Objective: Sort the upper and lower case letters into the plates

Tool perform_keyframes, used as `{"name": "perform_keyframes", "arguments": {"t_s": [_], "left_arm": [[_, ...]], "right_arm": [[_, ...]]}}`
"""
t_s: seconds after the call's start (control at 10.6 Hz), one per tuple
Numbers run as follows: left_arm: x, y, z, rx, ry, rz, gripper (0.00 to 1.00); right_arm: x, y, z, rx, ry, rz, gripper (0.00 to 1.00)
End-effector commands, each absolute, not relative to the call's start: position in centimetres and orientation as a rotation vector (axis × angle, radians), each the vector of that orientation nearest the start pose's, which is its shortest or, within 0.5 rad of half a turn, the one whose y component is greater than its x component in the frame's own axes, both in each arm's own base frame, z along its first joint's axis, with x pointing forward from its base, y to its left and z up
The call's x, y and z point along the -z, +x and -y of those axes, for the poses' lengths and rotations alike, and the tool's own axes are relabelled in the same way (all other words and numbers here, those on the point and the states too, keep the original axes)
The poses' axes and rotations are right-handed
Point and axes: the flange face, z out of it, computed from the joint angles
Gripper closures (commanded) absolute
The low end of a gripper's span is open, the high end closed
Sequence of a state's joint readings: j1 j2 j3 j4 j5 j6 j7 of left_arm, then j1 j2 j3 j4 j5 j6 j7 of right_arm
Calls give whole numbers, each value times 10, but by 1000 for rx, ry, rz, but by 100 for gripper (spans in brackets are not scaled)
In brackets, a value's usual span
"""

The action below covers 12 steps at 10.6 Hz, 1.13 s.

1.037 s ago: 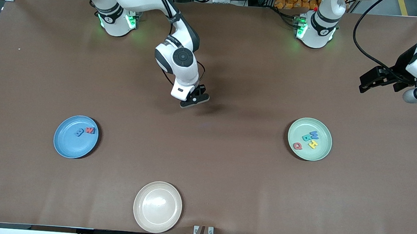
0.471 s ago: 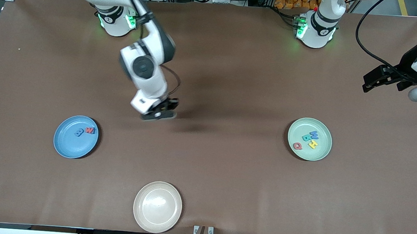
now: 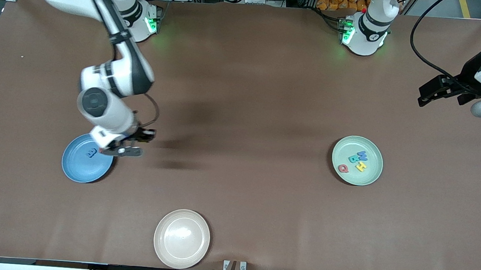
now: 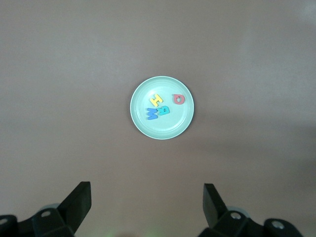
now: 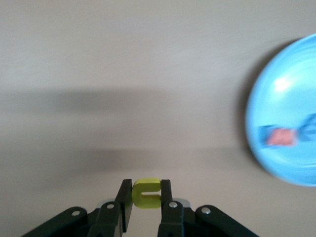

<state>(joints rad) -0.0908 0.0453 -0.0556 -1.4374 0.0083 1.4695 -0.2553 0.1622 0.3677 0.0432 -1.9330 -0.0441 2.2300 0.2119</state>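
Two fingers (image 5: 124,202) pinching yellow letter (image 5: 146,193) at blue plate (image 3: 78,170) rim.

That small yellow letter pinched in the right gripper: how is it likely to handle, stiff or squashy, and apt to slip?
The yellow letter looks chunky and keeps its shape between the right gripper fingers, so probably stiff. It is tiny, so likely very light. Its whole width is pinched, but it might still twist or slip.
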Motion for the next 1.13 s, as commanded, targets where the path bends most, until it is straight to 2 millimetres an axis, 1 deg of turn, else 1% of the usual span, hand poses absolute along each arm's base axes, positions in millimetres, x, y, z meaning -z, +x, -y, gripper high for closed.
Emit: {"name": "perform_keyframes", "arguments": {"t_s": [0.0,0.09,0.19,0.28,0.38,0.47,0.57,0.75,0.85,0.94,1.04], "left_arm": [[-650,553,83,-10,-3108,126,0],[-651,553,85,-7,-3109,119,0],[-651,553,85,-7,-3109,119,0],[-652,552,85,-5,-3110,107,0],[-654,551,85,-3,-3110,48,0],[-654,551,82,-4,-3111,17,0],[-654,551,82,-4,-3112,12,0],[-653,551,83,-7,-3111,-36,0],[-654,551,83,-5,-3111,-36,0],[-653,552,82,-7,-3111,-34,0],[-654,552,81,-5,-3110,-31,0]], "right_arm": [[-298,612,-37,-100,-3195,71,100],[-296,616,-11,-93,-3209,62,100],[-296,620,8,-63,-3220,77,100],[-294,622,23,-42,-3224,92,100],[-293,623,37,-23,-3218,69,72],[-296,623,48,-9,-3217,43,16],[-304,623,47,1,-3211,39,0],[-331,621,40,30,-3205,88,0],[-352,616,38,23,-3201,115,0],[-374,610,38,18,-3151,194,0],[-391,605,44,8,-3025,207,0]]}}
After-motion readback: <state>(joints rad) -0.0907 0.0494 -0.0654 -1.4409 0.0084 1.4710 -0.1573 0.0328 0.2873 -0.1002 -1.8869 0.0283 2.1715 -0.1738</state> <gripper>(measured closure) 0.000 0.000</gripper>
